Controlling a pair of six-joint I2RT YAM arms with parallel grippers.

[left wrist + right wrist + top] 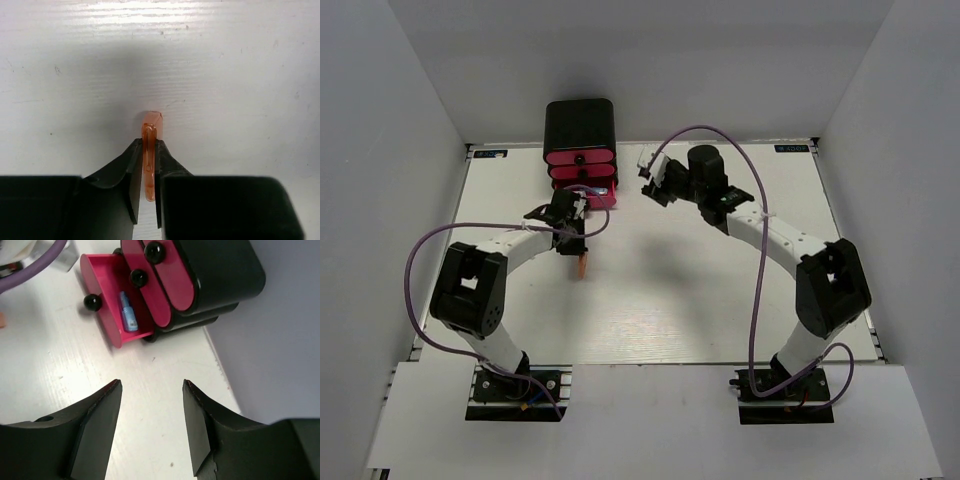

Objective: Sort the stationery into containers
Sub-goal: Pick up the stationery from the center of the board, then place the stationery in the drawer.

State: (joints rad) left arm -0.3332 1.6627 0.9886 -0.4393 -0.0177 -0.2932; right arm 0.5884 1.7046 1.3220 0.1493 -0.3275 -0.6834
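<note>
My left gripper (149, 145) is shut on an orange stationery piece (149, 150), held flat at the white table top; it shows in the top view (582, 264) below the left gripper (577, 250). The black box (579, 128) with three pink drawers stands at the back. In the right wrist view the bottom drawer (107, 310) is pulled open and a blue stationery piece (128, 313) lies inside; the two upper drawers (170, 277) are shut. My right gripper (151, 387) is open and empty, to the right of the box (650, 185). Other stationery pieces are out of view.
The white table (700, 300) is walled by white panels at the back and both sides. Purple cables (760, 290) loop around both arms. The open drawer juts out toward my left arm's wrist.
</note>
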